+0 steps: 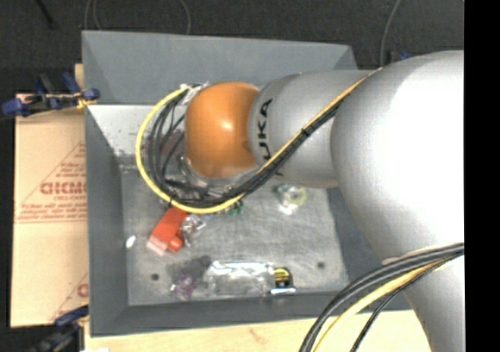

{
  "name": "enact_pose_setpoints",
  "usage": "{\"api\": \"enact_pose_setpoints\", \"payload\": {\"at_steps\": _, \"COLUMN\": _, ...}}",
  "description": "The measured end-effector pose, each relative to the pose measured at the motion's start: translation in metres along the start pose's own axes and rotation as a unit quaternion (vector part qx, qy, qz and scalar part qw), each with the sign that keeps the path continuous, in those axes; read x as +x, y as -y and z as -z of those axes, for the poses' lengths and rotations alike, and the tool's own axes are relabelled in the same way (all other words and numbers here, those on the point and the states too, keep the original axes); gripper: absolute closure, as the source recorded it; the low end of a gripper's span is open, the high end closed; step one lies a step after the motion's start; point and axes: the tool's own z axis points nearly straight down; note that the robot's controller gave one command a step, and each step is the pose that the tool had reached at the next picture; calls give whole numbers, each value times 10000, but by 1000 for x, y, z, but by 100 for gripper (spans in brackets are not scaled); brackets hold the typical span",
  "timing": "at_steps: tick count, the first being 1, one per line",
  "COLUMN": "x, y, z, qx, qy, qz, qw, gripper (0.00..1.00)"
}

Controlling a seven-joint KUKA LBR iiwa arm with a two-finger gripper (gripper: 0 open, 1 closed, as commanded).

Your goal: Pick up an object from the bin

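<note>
Nearest the orange wrist cover (223, 130), at its seven o'clock, lies a red-orange block (166, 235), to my eye the likely pick; I cannot tell whether the pincer is open or shut. The block looks tilted and close to the bin (105, 210) wall at nine o'clock, so a misjudged closing could skid it aside. Counting across: one white scrap (131, 242), that one block, one purplish crumple (186, 280), one green bit (233, 208), one clear packet (248, 275) at six o'clock, one clear round piece (291, 199) at four
</note>
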Motion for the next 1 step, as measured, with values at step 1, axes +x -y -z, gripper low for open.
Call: {"api": "enact_pose_setpoints", "payload": {"at_steps": 1, "x": -12, "y": -20, "z": 127, "qx": 0, "qy": -28, "qz": -204, "qw": 9998, "gripper": 100}}
